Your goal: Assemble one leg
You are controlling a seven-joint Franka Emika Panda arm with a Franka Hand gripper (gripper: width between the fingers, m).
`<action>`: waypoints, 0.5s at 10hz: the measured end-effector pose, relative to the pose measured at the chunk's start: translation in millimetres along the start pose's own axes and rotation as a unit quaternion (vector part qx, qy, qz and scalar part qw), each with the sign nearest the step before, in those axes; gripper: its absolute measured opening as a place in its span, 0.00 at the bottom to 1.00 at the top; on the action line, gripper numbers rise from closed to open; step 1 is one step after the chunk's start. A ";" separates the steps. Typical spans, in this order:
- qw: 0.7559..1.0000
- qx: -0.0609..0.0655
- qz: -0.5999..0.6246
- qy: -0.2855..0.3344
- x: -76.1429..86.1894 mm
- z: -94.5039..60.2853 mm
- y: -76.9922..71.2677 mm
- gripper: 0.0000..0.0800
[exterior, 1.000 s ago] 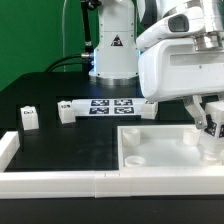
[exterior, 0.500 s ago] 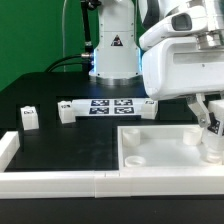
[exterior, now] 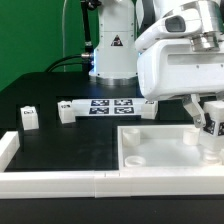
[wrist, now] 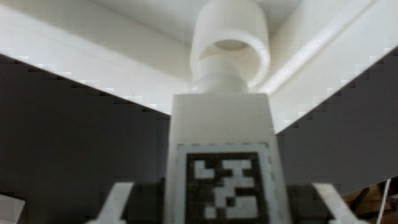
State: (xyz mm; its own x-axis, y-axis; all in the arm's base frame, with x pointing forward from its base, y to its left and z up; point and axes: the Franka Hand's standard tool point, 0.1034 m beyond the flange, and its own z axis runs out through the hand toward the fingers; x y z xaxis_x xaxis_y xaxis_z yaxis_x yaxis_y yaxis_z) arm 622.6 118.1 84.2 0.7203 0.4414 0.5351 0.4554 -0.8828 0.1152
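My gripper (exterior: 211,122) is over the near right corner of the large white panel (exterior: 160,150) at the exterior view's right. It is shut on a white leg (exterior: 210,128) and holds it upright. In the wrist view the leg (wrist: 224,125) fills the middle, its black-and-white marker facing the camera. Its round end points into the panel's corner socket (wrist: 230,45). My fingers (wrist: 121,200) stand on either side of it, and my gripper (wrist: 224,205) is centred on the leg. Whether the leg's end touches the socket is hidden.
Three more white legs stand on the black table, one (exterior: 29,118) at the exterior view's left and one (exterior: 66,110) at each end of the marker board (exterior: 110,105). A long white strip (exterior: 60,181) runs along the front edge. The arm's base (exterior: 112,50) stands behind.
The hand swung slightly to the exterior view's right, then came back. The leg stays in the jaws at the panel's corner.
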 end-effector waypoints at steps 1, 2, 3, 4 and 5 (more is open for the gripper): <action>1.000 -0.001 0.000 0.003 -0.9 -0.3 -0.8 0.36; 1.000 0.000 -0.001 0.003 -0.9 -0.9 -2.5 0.36; 1.000 0.000 -0.003 0.004 1.9 -3.8 -3.9 0.36; 1.000 -0.001 -0.004 0.006 5.4 -7.2 -3.2 0.36; 1.000 -0.001 -0.004 0.005 4.8 -7.1 -2.9 0.36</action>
State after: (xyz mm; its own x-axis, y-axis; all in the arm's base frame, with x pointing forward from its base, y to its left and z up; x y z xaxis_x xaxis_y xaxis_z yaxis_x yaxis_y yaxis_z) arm 620.9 121.7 92.4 0.7106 0.4470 0.5433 0.4602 -0.8794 0.1217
